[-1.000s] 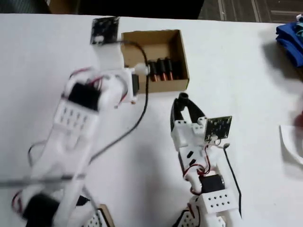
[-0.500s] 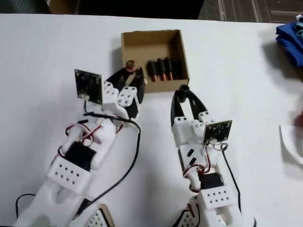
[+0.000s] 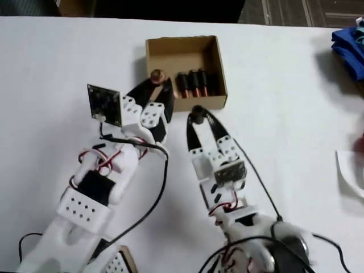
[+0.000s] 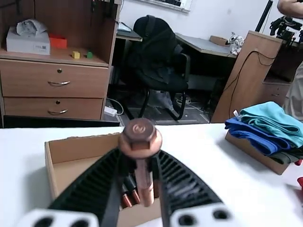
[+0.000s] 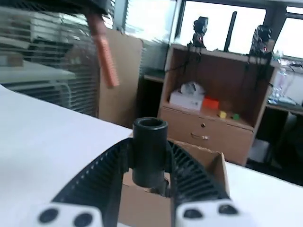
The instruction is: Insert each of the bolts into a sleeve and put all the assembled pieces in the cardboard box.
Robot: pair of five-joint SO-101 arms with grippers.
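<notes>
My left gripper (image 3: 156, 88) is shut on a copper bolt (image 4: 140, 156), held upright with its hex head on top, just in front of the cardboard box (image 3: 165, 52). My right gripper (image 3: 199, 116) is shut on a black sleeve (image 5: 149, 150), standing upright with its open end up, just right of the bolt and near the box's front wall (image 5: 142, 203). The bolt's threaded shank (image 5: 105, 49) hangs above and to one side of the sleeve. Three assembled pieces (image 3: 194, 84) lie side by side in the box.
A blue cloth (image 3: 348, 48) lies at the table's far right edge, and a white object (image 3: 351, 173) sits at the right edge. Cables (image 3: 153, 199) trail from both arms. A small board corner (image 3: 122, 263) shows at the near edge.
The left arm swung back from over the box, bolt in its gripper, then held still. In the last half second the right gripper moved left with the sleeve, closer to the bolt.
</notes>
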